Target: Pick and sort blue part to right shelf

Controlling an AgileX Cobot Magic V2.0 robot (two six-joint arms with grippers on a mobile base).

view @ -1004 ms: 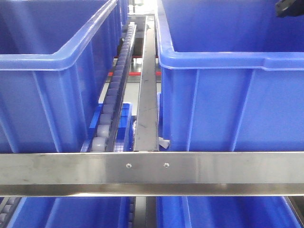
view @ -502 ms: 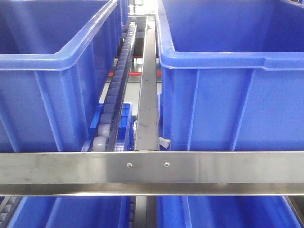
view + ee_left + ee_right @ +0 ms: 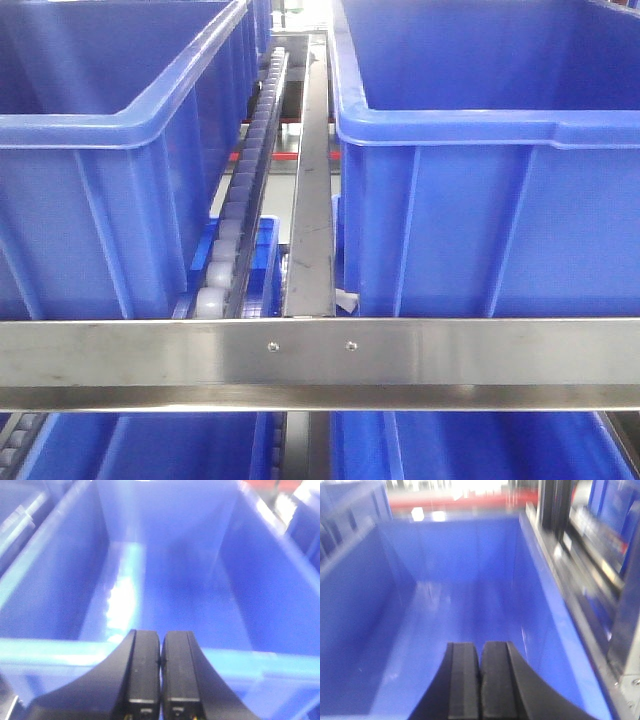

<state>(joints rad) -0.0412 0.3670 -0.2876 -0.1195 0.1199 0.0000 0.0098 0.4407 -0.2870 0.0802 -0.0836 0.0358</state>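
Note:
No loose blue part shows in any view. My left gripper is shut and empty, held over the near rim of a blue bin whose floor looks bare. My right gripper is shut and empty, held over the inside of another blue bin, also bare. Neither gripper shows in the front view. That view shows the left blue bin and the right blue bin side by side on the rack.
A steel crossbar spans the front of the rack. A roller track and a steel rail run between the two bins. More blue bins sit on the level below. Steel framing stands right of the right bin.
A dark piece of the right arm at the top right corner of the front view has left the frame. The bins have not moved.

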